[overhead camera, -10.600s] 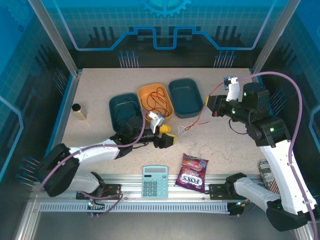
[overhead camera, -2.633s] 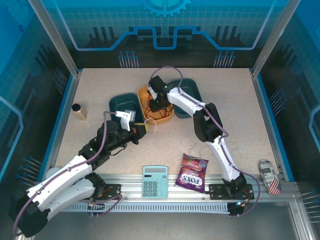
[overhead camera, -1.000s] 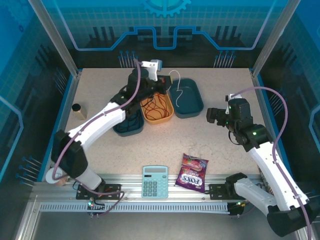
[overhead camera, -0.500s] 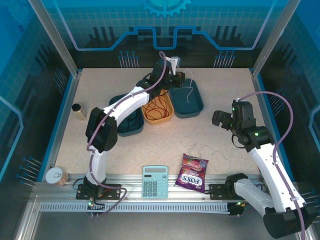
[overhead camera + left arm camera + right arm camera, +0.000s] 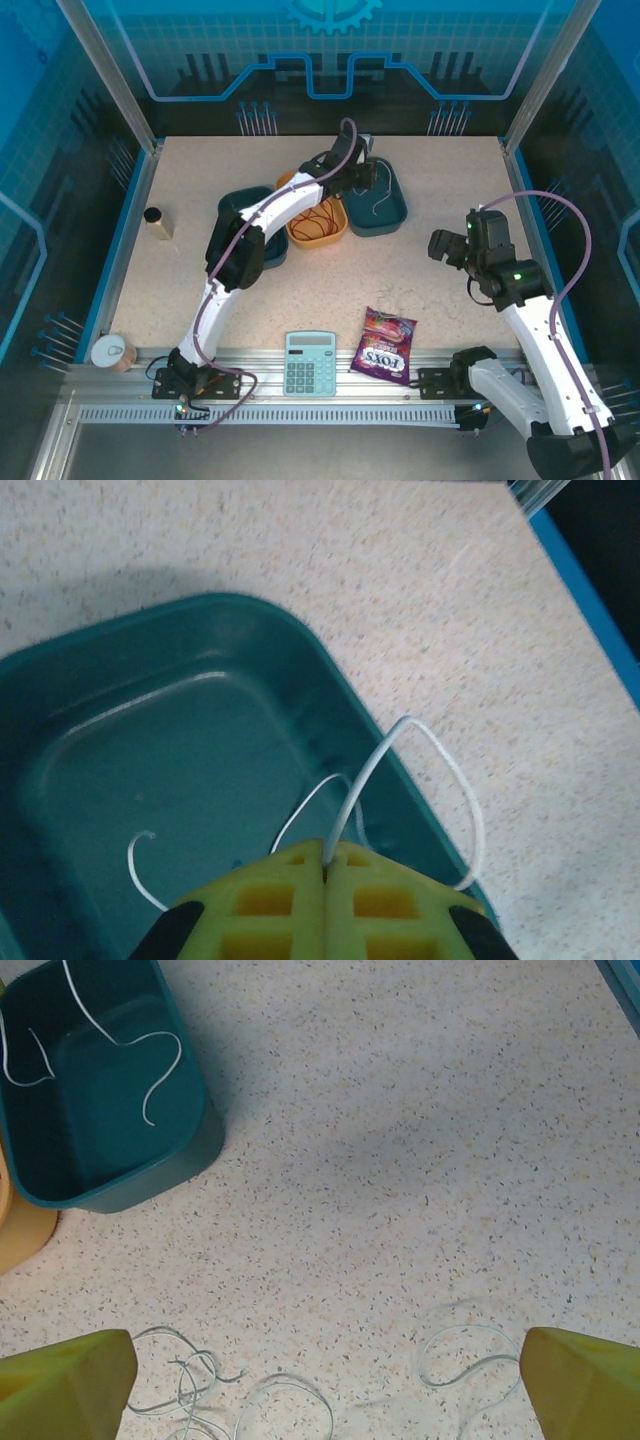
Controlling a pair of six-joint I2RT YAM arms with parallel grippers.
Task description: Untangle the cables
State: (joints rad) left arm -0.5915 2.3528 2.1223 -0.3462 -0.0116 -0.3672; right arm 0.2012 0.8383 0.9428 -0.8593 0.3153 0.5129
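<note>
Two loops of white cable point(image 5: 362, 780) hang from your left fingers point(image 5: 270, 900), pinched shut on it above the right-hand teal tray point(image 5: 150, 630). Your right fingers point(image 5: 70, 1375) stand wide, holding nothing, over pale cable loops point(image 5: 290, 1400) lying on the desk point(image 5: 400, 1160). Red cable point(image 5: 318, 215) sits in the orange tray point(image 5: 336, 234).

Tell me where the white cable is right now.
In the top view, the white cable hangs from the shut left gripper into the rightmost teal tray, next to the orange tray; one loop overhangs its rim.
</note>
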